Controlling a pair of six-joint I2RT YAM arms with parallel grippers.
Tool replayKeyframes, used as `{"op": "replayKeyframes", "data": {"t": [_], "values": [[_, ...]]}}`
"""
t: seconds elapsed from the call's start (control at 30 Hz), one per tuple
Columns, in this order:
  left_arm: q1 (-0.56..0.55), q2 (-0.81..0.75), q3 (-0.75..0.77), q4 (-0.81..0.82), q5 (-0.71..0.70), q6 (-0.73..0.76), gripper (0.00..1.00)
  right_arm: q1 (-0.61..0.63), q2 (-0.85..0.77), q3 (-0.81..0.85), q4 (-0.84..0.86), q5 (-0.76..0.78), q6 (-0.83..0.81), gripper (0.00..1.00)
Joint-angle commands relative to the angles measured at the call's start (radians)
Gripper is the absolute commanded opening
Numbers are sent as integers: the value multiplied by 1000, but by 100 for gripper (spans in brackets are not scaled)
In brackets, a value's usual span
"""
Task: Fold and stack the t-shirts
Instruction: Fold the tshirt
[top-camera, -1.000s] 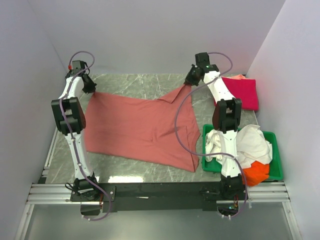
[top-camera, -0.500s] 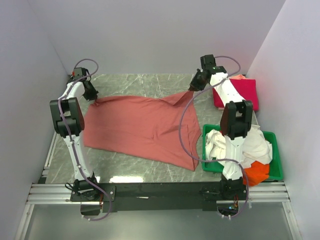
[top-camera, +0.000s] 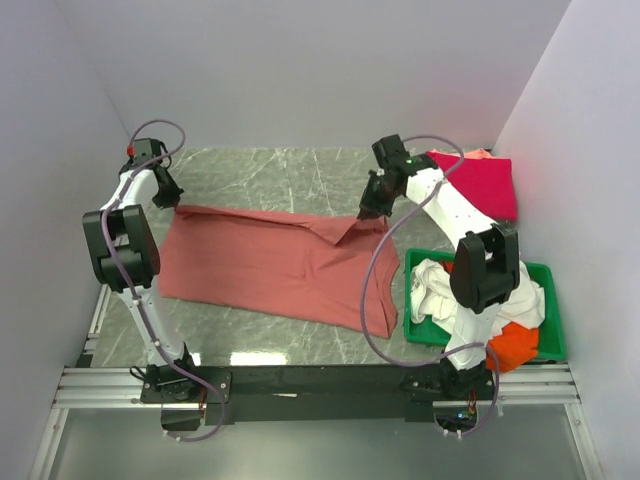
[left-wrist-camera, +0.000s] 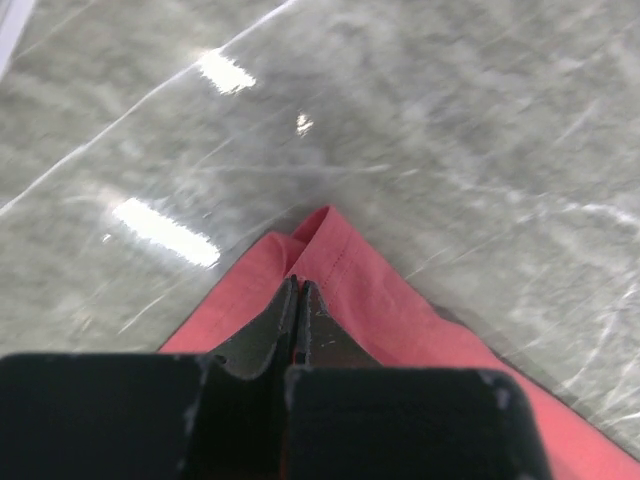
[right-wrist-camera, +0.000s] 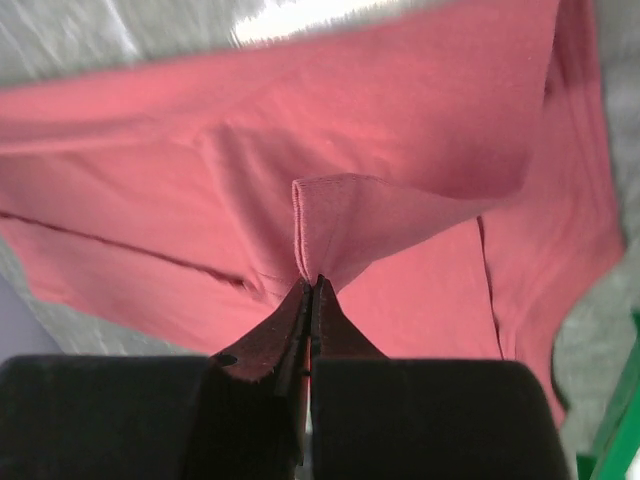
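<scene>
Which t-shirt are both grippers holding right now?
The large salmon-red shirt spread on the table, pinched by the left gripper and right gripper. The crimson-pink shirt lies apart; the white shirt and orange shirt sit in the green tray.

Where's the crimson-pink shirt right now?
In the top view, the crimson-pink shirt lies at the table's far right corner, just beyond the green tray and right of the right claw gripping the salmon-red shirt.

Salmon-red t-shirt (top-camera: 270, 265) — outspread (fold along far edge)
</scene>
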Motion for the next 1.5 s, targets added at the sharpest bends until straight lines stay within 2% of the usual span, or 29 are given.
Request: {"op": "replayKeyframes", "data": {"t": [0.0,0.17,0.63,1.1,1.47], "values": [[11,-90,-66,47,-3,34,0,18,-103,-53,-40,26,39,0],[11,-124,-142,83,20,60,0,45,-169,-120,-58,37,62,0],[2,-242,-271,95,-52,82,0,99,-264,-289,-57,9,83,0],[0,-255,-296,34,-173,60,0,133,-358,-369,-73,-3,94,0],[5,-255,-316,-3,-264,37,1,186,-361,-458,-86,-40,75,0]]}}
